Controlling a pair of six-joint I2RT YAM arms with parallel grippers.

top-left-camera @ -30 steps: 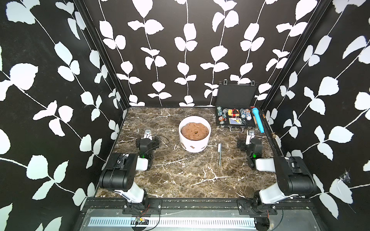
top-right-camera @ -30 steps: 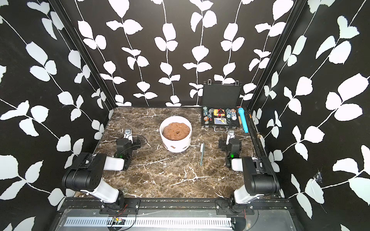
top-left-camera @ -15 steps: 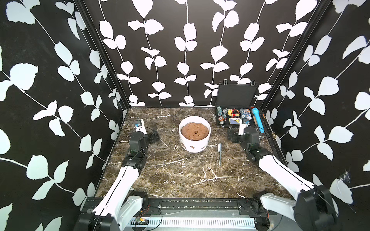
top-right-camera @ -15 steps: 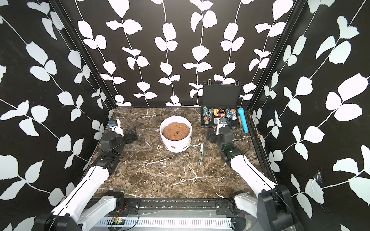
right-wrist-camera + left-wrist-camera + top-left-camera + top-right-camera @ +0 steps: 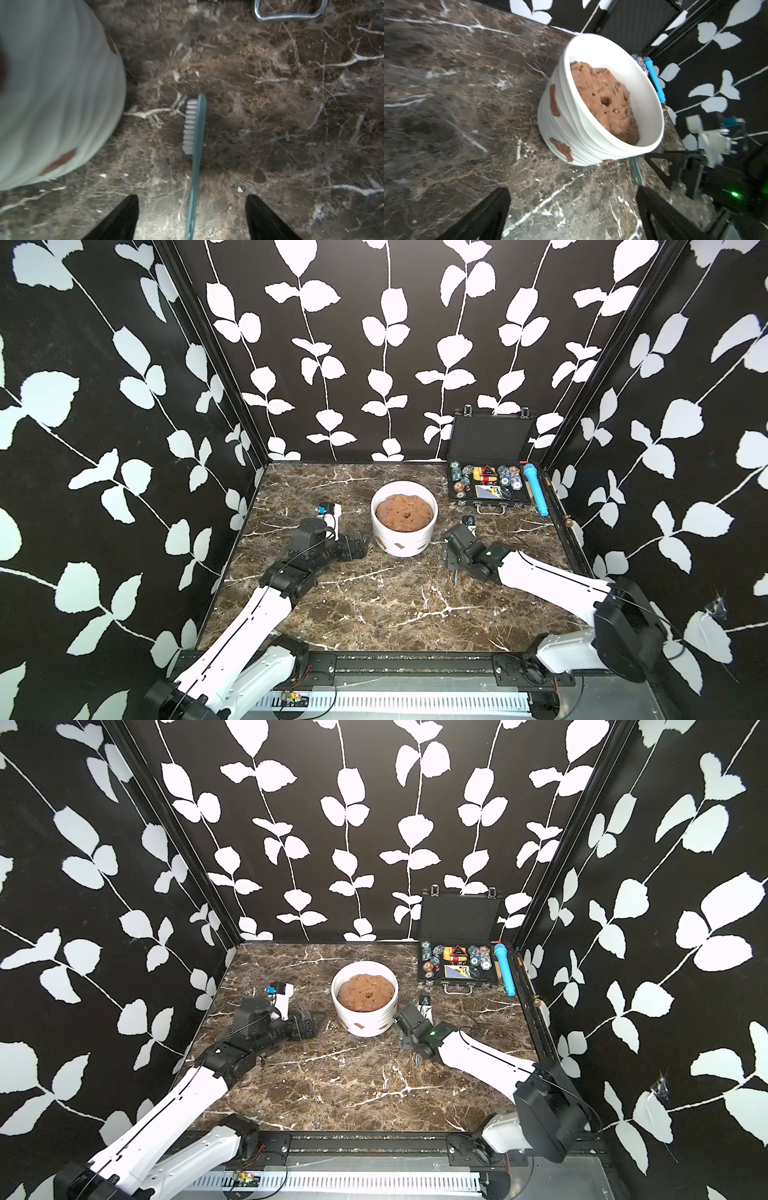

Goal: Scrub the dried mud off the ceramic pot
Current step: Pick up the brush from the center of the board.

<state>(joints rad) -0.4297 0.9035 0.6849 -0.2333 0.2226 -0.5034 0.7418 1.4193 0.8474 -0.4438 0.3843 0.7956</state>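
Observation:
The white ribbed ceramic pot (image 5: 415, 545) (image 5: 376, 1025) stands mid-table with a lumpy brown mound inside. Smears of dried mud (image 5: 400, 546) (image 5: 554, 100) (image 5: 60, 161) stick to its outer wall. My left gripper (image 5: 361, 545) (image 5: 573, 192) is open, low over the table just left of the pot, with nothing between its fingers. A teal toothbrush (image 5: 196, 133) with white bristles lies right of the pot. My right gripper (image 5: 451, 549) (image 5: 191, 197) is open and straddles the brush handle, with both fingers apart from it. In both top views the arm hides most of the brush.
An open black case of coloured chips (image 5: 488, 485) stands at the back right, with a blue cylinder (image 5: 536, 489) beside it. The case's metal handle (image 5: 288, 12) lies beyond the brush. Black leaf-patterned walls enclose the marble table (image 5: 374, 605) on three sides.
Both arms have unfolded and reached in toward the pot. The left gripper has come up to its left side. The right gripper has swung down over the toothbrush, its jaws slightly narrower.

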